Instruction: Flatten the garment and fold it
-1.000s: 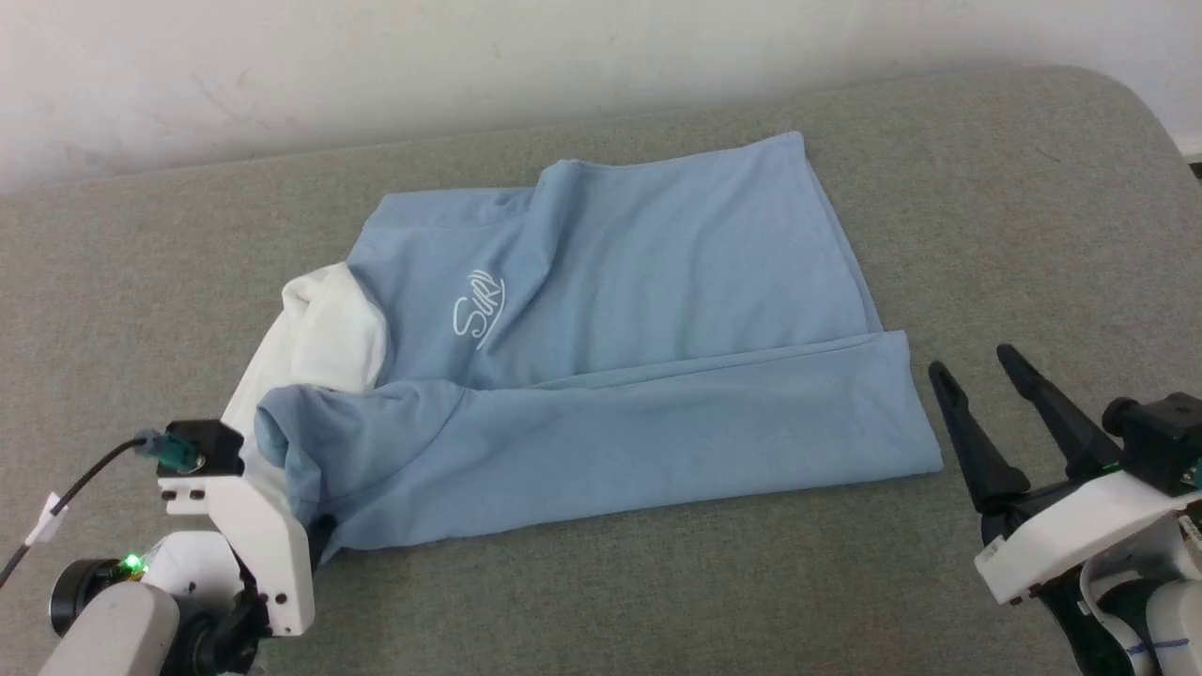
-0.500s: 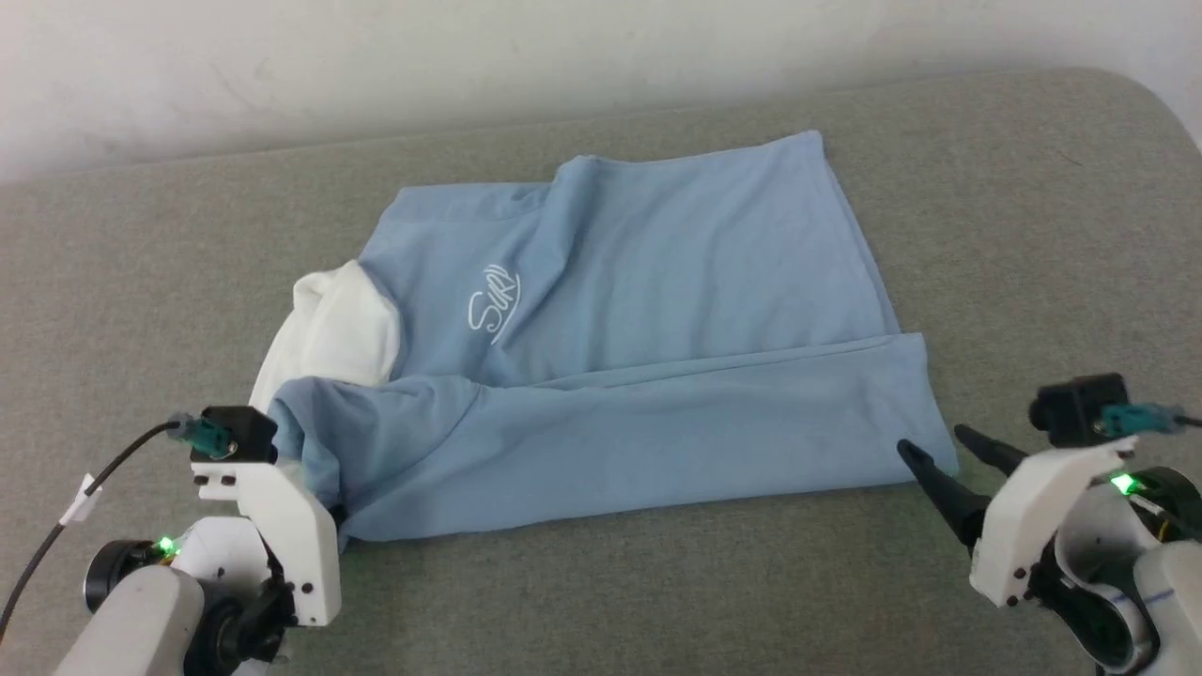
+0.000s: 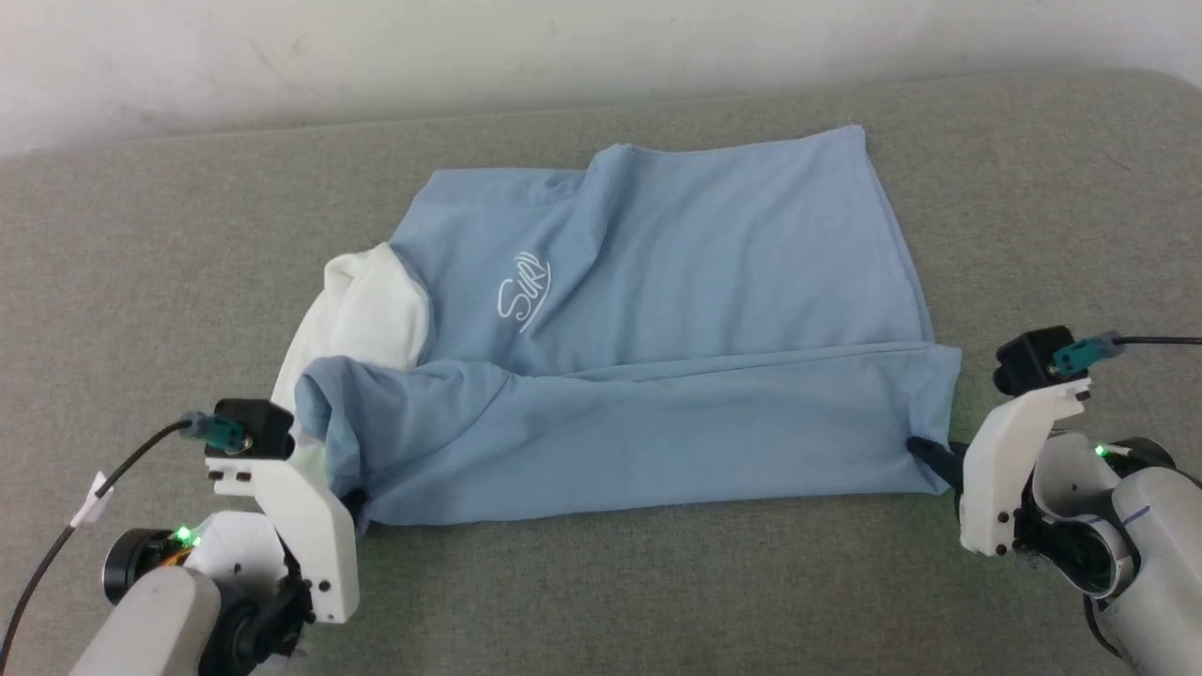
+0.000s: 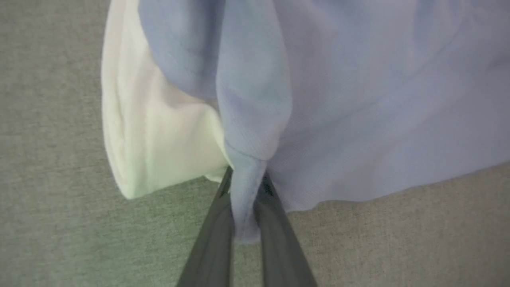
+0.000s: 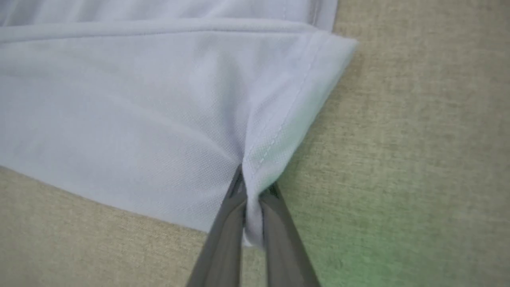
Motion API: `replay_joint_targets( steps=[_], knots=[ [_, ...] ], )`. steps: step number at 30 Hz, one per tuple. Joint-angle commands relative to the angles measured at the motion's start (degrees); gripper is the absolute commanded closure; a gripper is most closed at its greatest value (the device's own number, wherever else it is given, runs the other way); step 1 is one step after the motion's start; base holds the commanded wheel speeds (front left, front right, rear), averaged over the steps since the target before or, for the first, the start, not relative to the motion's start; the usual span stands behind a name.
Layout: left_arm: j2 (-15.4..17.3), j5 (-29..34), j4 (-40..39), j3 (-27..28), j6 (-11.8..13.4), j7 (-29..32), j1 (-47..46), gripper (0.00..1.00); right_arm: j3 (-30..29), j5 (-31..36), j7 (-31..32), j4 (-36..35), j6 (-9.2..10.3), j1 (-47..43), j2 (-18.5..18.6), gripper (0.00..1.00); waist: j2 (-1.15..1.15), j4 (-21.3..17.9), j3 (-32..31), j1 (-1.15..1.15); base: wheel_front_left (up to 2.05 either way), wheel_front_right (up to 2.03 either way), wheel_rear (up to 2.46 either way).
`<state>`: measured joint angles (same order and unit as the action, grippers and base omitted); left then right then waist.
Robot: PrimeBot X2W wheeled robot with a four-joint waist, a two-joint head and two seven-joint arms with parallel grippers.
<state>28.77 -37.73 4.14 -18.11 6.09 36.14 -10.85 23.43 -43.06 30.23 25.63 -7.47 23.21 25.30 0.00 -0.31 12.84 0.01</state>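
The shirt lies on the grey cushioned surface. Its near long edge is folded over the body, and the white lettering faces up. My left gripper is pinched tight on a bunched blue corner just beside the white sleeve. My right gripper is pinched tight on the hemmed corner at the opposite end.

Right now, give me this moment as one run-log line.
stage: mid-fold | garment: near edge folded over | left gripper: shut on near-left corner | right gripper: shut on near-right hem corner
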Motion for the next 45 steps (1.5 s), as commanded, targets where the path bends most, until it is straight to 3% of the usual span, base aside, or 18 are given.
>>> replay_joint_targets(
  steps=[1,4,9,15,21,25,26,27,28,29,30,37,45],
  knots=[
    [-0.4,-0.1,0.3,-0.6,-0.4,-0.1,1.4,1.0,2.2,-0.2,0.9,1.4,-0.02,-2.0,-1.2,1.0,0.0,-0.1,-0.5,-0.01,0.0,0.0,0.0],
    [0.7,0.1,-1.2,0.5,0.1,-1.3,2.6,1.0,3.2,-0.6,-1.3,-0.4,-0.02,-1.3,0.3,1.0,0.0,-0.5,-1.9,-0.01,0.0,0.0,0.0],
    [3.2,1.3,-6.5,1.8,3.1,-0.9,6.9,1.0,4.0,1.4,-4.8,-6.1,-0.02,-2.5,3.5,1.0,0.0,-0.8,-5.3,-0.01,0.0,0.0,0.0],
    [6.5,2.2,-15.0,3.6,7.3,0.8,15.0,1.0,0.5,3.8,-5.2,-14.5,-0.02,-9.6,6.9,1.0,0.0,-1.0,-8.1,-0.01,0.0,0.0,0.0],
    [5.7,0.1,-18.6,5.0,11.3,1.4,24.3,1.0,-5.4,4.8,-2.4,-19.6,-0.02,-20.9,4.6,1.0,0.0,-1.3,-8.8,-0.01,0.0,0.0,0.0],
    [2.4,-1.7,-14.7,4.5,10.8,-1.4,26.0,1.0,-8.3,6.5,-1.3,-19.2,-0.02,-26.1,1.1,1.0,0.0,-1.2,-8.2,-0.01,0.0,0.0,0.0],
    [1.5,-2.1,-13.4,4.6,10.7,-2.3,26.0,1.0,-8.9,6.9,-1.8,-18.9,-0.02,-26.8,0.0,0.8,0.0,-1.4,-8.0,-0.01,0.0,0.0,0.0],
    [0.9,-2.5,-12.1,4.6,10.5,-2.8,26.1,1.0,-9.1,6.9,-2.1,-18.6,-0.02,-27.3,-1.1,0.4,0.0,-1.7,-7.9,-0.01,0.0,0.0,0.0],
    [0.4,-2.9,-10.9,4.5,10.3,-3.1,26.1,0.69,-9.1,7.1,-2.7,-18.5,-0.02,-27.7,-1.7,0.0,0.0,-1.7,-7.8,-0.01,0.0,0.0,0.0],
    [-0.2,-3.3,-10.1,4.6,10.1,-3.8,25.9,0.09,-9.4,7.6,-3.7,-18.5,-0.02,-27.8,-2.1,0.0,0.0,-1.8,-7.7,-0.01,0.0,0.0,0.0],
    [-0.7,-3.6,-9.6,4.8,9.8,-4.6,25.6,0.0,-9.7,7.9,-4.9,-18.8,-0.02,-28.0,-2.5,0.0,0.0,-1.9,-7.6,-0.01,0.0,0.0,0.0],
    [-2.8,-5.6,-13.4,8.7,8.0,-11.2,22.9,0.0,-13.3,11.1,-16.4,-25.3,-0.02,-27.6,-4.5,0.0,0.0,-3.1,-7.4,-0.01,0.0,0.0,0.0],
    [-1.5,0.5,-18.1,10.0,9.4,-16.7,15.4,0.0,-19.4,19.4,-23.5,-33.4,-0.02,-26.9,-9.4,0.0,0.0,-5.3,-3.7,-0.01,0.0,0.0,0.0]
  ],
)
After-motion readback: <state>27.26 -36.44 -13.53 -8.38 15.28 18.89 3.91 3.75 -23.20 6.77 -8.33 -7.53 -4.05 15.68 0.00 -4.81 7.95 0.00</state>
